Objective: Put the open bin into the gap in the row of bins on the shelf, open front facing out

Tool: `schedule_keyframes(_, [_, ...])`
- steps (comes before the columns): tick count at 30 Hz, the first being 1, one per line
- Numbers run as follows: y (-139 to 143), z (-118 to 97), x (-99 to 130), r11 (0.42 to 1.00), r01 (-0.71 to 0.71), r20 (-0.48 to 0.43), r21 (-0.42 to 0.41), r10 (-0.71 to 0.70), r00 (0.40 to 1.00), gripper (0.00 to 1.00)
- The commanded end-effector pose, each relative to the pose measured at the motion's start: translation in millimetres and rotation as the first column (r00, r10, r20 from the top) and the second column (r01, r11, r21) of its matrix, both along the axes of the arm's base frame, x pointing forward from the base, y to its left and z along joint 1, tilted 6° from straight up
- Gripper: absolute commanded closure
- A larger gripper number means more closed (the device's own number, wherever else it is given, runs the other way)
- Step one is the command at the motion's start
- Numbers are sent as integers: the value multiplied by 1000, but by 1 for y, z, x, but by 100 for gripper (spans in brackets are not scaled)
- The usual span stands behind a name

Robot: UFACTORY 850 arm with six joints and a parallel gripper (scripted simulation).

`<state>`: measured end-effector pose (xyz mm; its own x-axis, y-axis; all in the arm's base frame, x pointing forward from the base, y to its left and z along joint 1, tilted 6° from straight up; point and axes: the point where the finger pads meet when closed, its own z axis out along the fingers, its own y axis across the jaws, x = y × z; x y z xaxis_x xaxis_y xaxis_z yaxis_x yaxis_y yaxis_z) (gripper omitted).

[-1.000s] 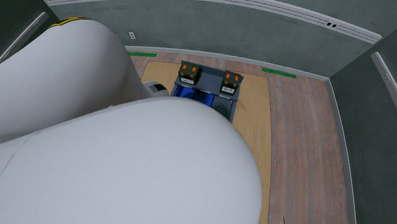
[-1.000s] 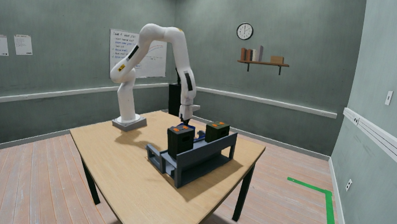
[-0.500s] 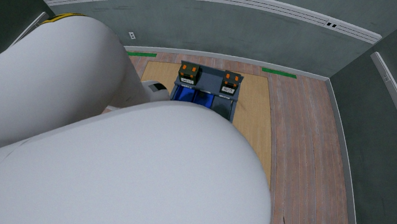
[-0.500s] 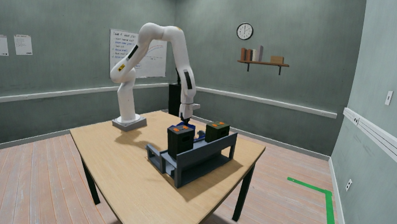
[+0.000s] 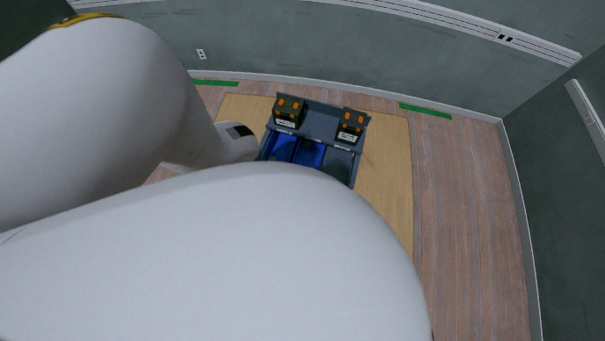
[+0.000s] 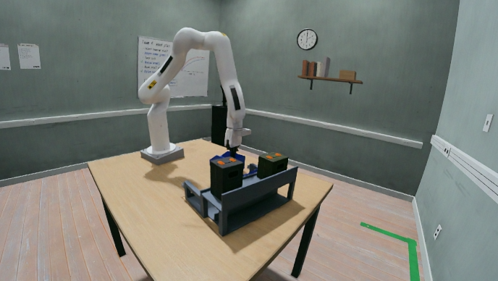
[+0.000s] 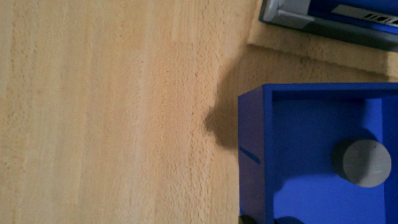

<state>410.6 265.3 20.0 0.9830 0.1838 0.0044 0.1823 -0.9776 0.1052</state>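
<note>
The bin [image 6: 239, 158] [image 7: 256, 130] is blue and open, and it is near the grey-blue shelf [image 5: 318, 123] [image 6: 260, 184] [image 7: 340, 33], apart from it in the wrist view. One grey round part [image 7: 367, 162] lies inside. Two blue bins [image 5: 309, 155] sit side by side in the shelf, next to the dark gap [image 5: 338, 164].

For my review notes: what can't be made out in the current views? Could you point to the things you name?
- Top: the blue bin [image 6: 240, 159] [image 7: 310, 130] under the hand [image 6: 233, 149] [image 7: 266, 220], hidden by the arm [image 5: 264, 246] [image 6: 234, 72].
- Exterior: whatever lies inside that bin, hidden by its walls and a dark box [image 6: 226, 181].
- Wrist: most of the hand and the bin's far side, cut off by the edges.
- Wrist: the shelf label's print [image 7: 382, 18], too blurred.
</note>
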Motion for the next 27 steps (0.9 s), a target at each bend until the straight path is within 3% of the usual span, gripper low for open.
schedule_keyframes(1, [1,8,1,1000,0,1,1,0,1000,100])
schedule_keyframes(27, [3,18,1,1000,0,1,2,0,1000,100])
